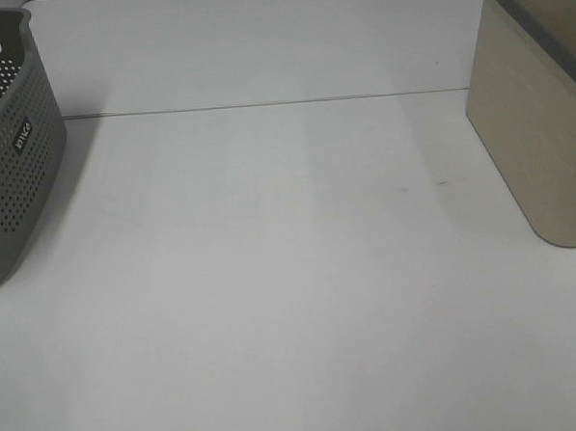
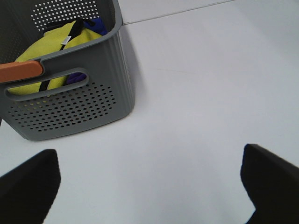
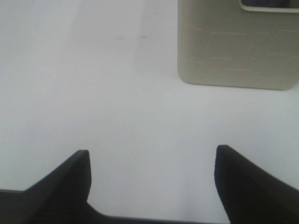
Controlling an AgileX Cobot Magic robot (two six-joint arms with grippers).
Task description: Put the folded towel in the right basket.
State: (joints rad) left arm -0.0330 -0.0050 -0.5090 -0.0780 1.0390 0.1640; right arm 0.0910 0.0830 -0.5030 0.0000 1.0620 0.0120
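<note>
Trouble ahead: both end effectors, left (image 2: 149, 182) and right (image 3: 152, 182), gape empty, so digging yellow cloth (image 2: 46, 58) from the grey basket (image 2: 93, 100) risks unfolding it.

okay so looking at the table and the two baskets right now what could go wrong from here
The yellow cloth lies bundled with blue fabric in the grey basket, so a grab might lift both. No folded towel shows on the table, so the target is uncertain. The beige basket is partly out of frame.
</note>
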